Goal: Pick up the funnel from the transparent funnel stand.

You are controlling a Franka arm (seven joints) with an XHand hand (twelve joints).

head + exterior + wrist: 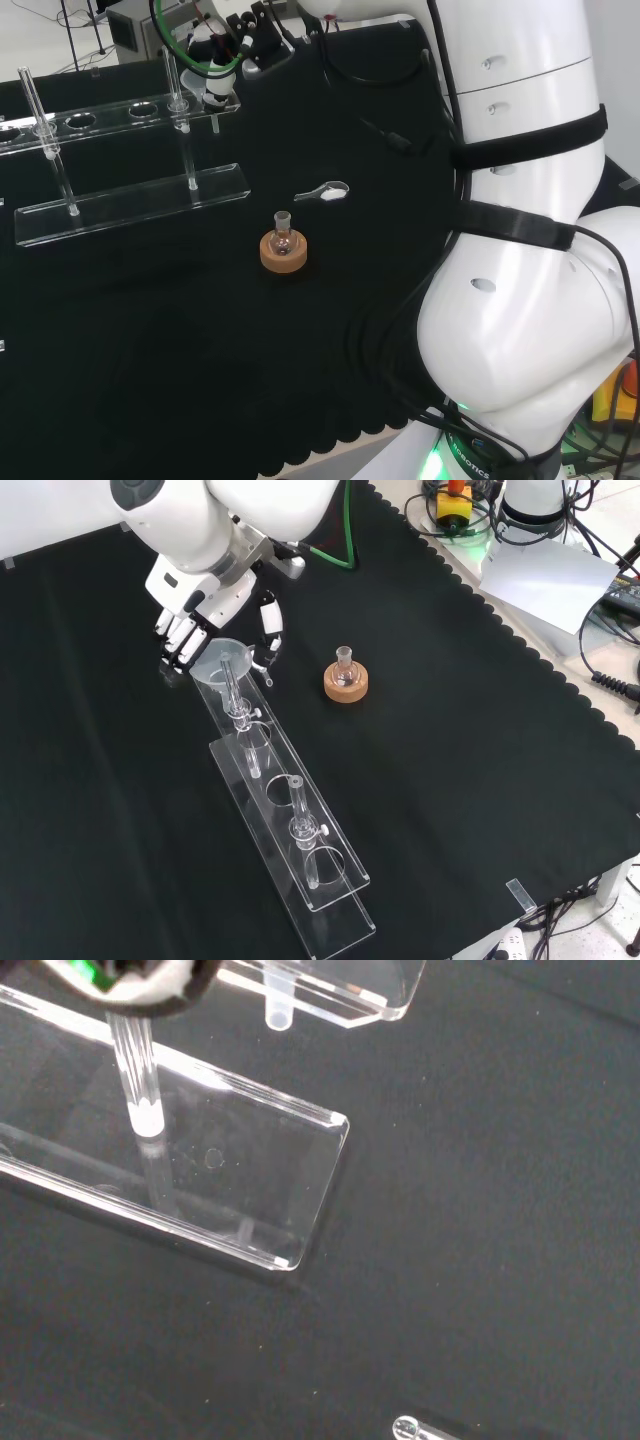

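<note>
While the black-and-white hand point(215, 620) curls round the clear conical funnel point(222, 660), a tilted lift could jam its stem in the transparent acrylic stand point(300, 855).

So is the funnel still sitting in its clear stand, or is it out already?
Still in. In the front view the funnel sits in the end hole of the clear stand, and the hand is right at it with fingers around its rim.

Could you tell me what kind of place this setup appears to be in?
Probably a robotics lab staged as a chemistry bench: a clear funnel stand holding a funnel, a small flask on a cork ring, and the robot hand at the funnel, all on black cloth.
</note>
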